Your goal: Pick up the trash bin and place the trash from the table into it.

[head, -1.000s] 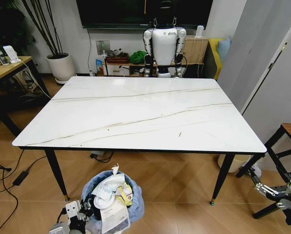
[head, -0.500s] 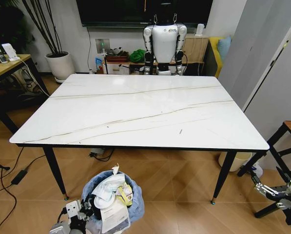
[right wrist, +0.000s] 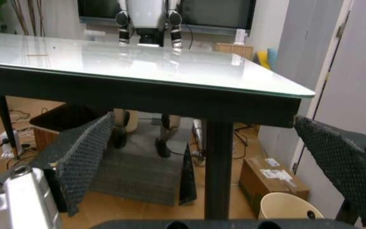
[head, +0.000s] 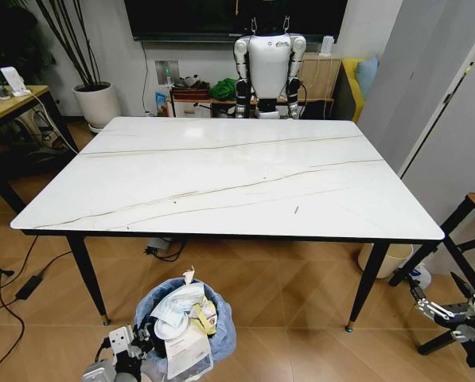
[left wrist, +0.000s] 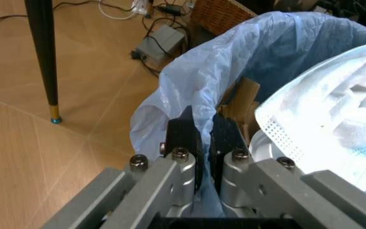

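The trash bin (head: 221, 338), lined with a crinkled light-blue bag (left wrist: 196, 76), hangs low in front of the table's near edge. Trash (head: 177, 314) fills it: white crumpled paper (left wrist: 342, 119), brown carton (left wrist: 241, 102) and a yellow scrap (head: 207, 316). My left gripper (head: 130, 350) is shut on the bin's bag-covered rim, its black fingers (left wrist: 184, 131) pinching the plastic. The table (head: 221, 175) has a bare white marble-look top. My right gripper (head: 438, 306) hangs open at the lower right, beside the table's near right leg (right wrist: 218, 167), its mesh pads (right wrist: 81, 157) spread wide.
A cream cylindrical bin (head: 384, 259) stands under the table's right corner. A black-framed stool (head: 468, 231) is at the right, a light-wood desk (head: 6, 103) at the left. A white humanoid robot (head: 267, 68) stands beyond the table. Cables (head: 22, 286) lie on the floor.
The whole head view has shifted a little, so the table sits slightly higher and nearer in the picture. The bin and both grippers hold the same places.
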### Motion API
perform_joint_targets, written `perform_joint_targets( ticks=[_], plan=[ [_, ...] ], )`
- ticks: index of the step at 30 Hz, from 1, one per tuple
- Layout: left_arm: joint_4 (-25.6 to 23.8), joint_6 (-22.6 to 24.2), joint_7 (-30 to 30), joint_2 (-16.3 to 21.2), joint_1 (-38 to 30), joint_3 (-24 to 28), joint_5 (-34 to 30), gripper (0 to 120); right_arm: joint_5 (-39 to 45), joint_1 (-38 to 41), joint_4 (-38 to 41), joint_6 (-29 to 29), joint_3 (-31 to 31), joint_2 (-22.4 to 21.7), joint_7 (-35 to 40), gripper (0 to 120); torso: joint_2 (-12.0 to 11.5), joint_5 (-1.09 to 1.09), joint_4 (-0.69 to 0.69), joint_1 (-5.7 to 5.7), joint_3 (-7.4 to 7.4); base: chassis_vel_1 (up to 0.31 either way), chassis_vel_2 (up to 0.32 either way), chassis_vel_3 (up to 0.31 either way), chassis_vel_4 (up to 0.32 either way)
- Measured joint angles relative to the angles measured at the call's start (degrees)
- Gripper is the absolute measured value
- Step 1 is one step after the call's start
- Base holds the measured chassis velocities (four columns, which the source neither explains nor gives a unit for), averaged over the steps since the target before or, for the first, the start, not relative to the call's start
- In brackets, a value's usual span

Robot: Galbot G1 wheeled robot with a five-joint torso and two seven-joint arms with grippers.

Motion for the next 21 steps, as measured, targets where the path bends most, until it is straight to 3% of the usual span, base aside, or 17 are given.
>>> perform_joint_targets(
  ticks=[21],
  plan=[
    [-0.39,0.03,0.0,0.36,0.3,-0.17,-0.72,0,0.0,0.0,0.0,0.0,0.0,0.0,0.0,100,-5.08,0.0,0.0,-2.2,-2.89,0.0,0.0,0.0,0.0]
  ],
)
